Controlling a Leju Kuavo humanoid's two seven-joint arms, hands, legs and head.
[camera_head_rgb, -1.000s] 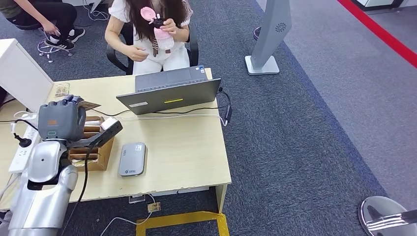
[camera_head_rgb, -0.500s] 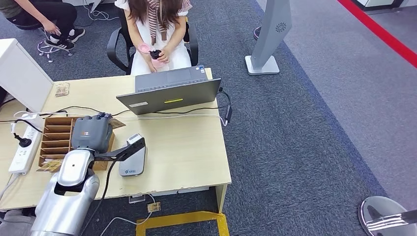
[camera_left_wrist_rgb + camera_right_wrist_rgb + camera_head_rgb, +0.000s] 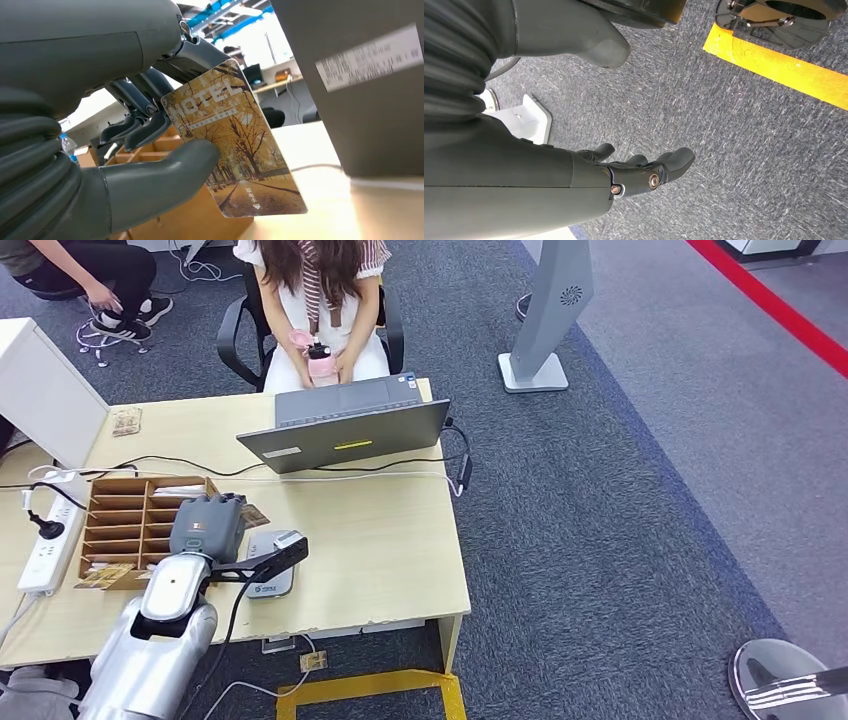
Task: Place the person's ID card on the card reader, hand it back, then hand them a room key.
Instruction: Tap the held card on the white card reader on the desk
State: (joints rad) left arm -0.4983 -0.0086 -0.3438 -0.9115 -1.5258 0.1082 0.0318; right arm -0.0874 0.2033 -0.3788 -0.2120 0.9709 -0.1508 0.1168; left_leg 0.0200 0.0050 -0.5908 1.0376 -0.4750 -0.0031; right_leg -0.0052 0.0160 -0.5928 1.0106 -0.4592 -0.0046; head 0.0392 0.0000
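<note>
**Hotel key card pinched in the left hand above the desk**

The hotel key card, printed with autumn trees and the word "HOTEL", sits between the thumb and darker fingers of the left hand; most of the card sticks out beyond the fingertips. In the head view the hand is at lower left of the frame, and a corner of the card peeks out at its right side, just above the grey card reader lying flat on the wooden desk.

Left of the hand stands a wooden compartment tray; loose cards lie at its lower left corner, and what its slots hold cannot be made out.

The left hand is clamped on the card, thumb pressing its printed face. The right hand hangs over grey carpet, fingers loosely apart and holding nothing.

An open laptop stands at the desk's far edge, and a seated person behind it holds a pink bottle.
</note>
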